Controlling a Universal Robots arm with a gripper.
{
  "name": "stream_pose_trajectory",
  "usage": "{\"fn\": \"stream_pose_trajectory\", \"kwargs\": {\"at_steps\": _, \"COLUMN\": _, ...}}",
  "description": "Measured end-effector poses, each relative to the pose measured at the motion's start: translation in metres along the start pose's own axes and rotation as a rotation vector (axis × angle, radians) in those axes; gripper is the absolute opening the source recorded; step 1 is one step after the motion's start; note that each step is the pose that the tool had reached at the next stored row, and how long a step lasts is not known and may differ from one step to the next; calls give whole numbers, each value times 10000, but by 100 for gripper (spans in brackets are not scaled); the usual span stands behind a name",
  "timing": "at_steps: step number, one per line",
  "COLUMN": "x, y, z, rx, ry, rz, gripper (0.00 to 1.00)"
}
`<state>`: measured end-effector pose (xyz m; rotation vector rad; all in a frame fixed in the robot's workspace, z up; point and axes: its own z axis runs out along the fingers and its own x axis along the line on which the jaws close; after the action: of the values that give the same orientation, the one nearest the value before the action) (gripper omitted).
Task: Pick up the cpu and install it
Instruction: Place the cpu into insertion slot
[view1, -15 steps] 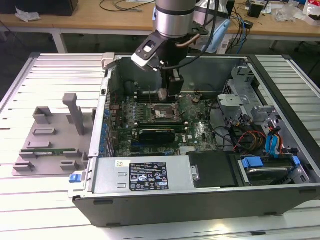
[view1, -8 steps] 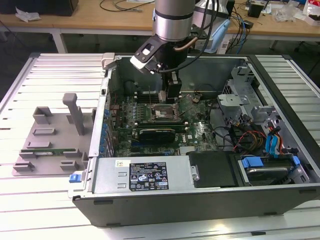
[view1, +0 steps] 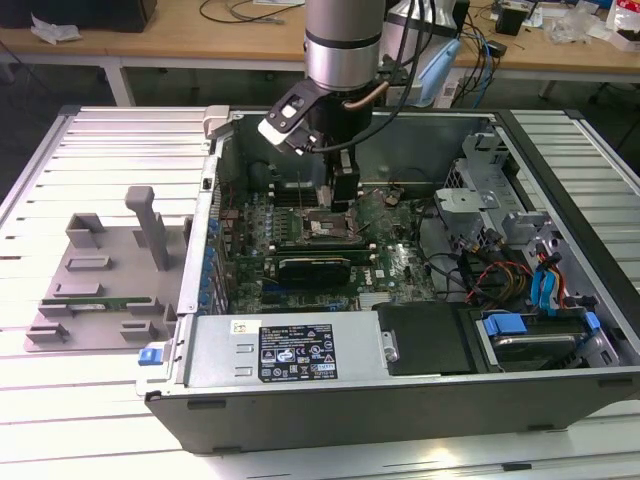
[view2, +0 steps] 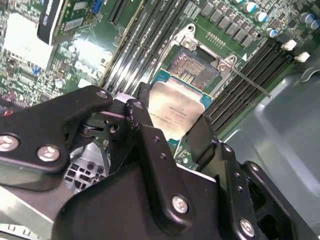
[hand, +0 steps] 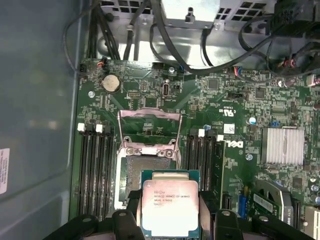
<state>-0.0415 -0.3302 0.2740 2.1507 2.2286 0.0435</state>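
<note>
Black claw (view2: 172, 120) clenched on the cpu (view2: 176, 111) by two opposite edges. Holds it flat, silver plate up, over the green motherboard (hand: 235, 100). Overlaps the near side of the open socket (hand: 132, 175), hinged frame (hand: 149, 125) raised beyond; contact with socket: cannot tell. Flanked by dark memory slots (hand: 95, 170) on both sides. From the exterior view: reaches down into the open computer case (view1: 400, 420) on the slatted table (view1: 60, 400), with a grey fixture (view1: 100, 270) outside the case on the exterior view's left.
</note>
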Motion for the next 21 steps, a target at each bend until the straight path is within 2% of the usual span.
{"fn": "stream_pose_trajectory", "kwargs": {"at_steps": 3, "x": 20, "y": -1, "z": 48, "rx": -1, "ry": 1, "rz": 2, "gripper": 55}}
{"fn": "stream_pose_trajectory", "kwargs": {"at_steps": 6, "x": 25, "y": -5, "z": 116, "rx": -7, "ry": 19, "rz": -352, "gripper": 55}}
{"fn": "stream_pose_trajectory", "kwargs": {"at_steps": 14, "x": 43, "y": -21, "z": 289, "rx": -8, "ry": 22, "rz": -390, "gripper": 55}}
{"fn": "stream_pose_trajectory", "kwargs": {"at_steps": 17, "x": 99, "y": -24, "z": 337, "rx": -7, "ry": 21, "rz": -389, "gripper": 55}}
{"fn": "stream_pose_trajectory", "kwargs": {"at_steps": 21, "x": 145, "y": -40, "z": 457, "rx": -7, "ry": 21, "rz": -390, "gripper": 55}}
